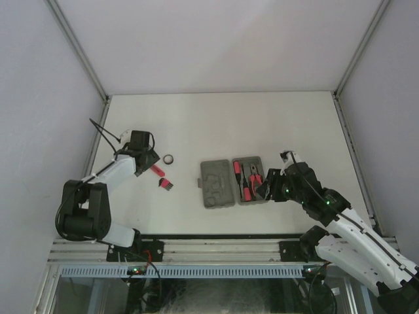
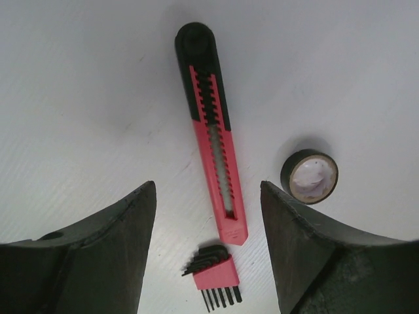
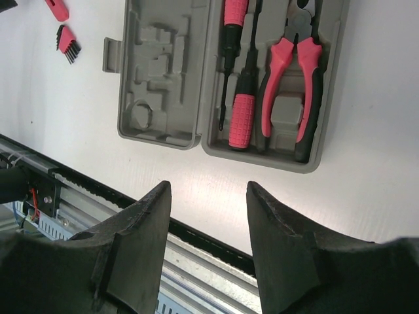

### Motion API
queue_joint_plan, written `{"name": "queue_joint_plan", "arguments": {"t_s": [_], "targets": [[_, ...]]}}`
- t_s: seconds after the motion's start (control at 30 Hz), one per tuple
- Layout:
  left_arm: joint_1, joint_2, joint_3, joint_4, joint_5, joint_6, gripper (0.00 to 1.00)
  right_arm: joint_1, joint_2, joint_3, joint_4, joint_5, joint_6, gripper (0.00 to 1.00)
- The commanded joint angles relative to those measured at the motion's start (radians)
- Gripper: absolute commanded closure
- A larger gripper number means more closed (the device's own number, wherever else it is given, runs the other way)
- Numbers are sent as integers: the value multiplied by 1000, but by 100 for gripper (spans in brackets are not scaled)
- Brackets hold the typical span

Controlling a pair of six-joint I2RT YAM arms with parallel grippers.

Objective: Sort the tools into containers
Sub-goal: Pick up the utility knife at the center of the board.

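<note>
Currently straddling knife point(image 2: 213, 150) with left gripper point(image 2: 207, 186), fingers apart, seemingly for crosswise pinch | right gripper point(image 3: 208, 190) empty, fingers apart, on near side of trays point(image 3: 157, 139), clear of seated pliers point(image 3: 278, 72)

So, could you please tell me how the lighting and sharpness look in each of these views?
Top external: even, diffuse light, soft shadows, but the tape roll is tiny. Left wrist: utility knife crisp, faint shadow; the left claw is dark, with little detail. Right wrist: grey case sharp, table slightly washed out beside it.
</note>
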Motion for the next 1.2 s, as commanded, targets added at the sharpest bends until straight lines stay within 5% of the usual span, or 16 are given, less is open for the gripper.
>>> {"name": "queue_joint_plan", "arguments": {"t_s": [0.0, 0.33, 0.93, 1.17], "targets": [[15, 38, 78, 40, -29, -19, 31, 3, -21, -2, 0, 19, 18, 51], [32, 153, 173, -27, -53, -1, 33, 6, -31, -14, 1, 23, 31, 51], [34, 274, 244, -72, -20, 34, 56, 18, -47, -27, -7, 45, 24, 51], [34, 285, 264, -110, -12, 45, 57, 18, -44, -26, 9, 32, 21, 51]]}}
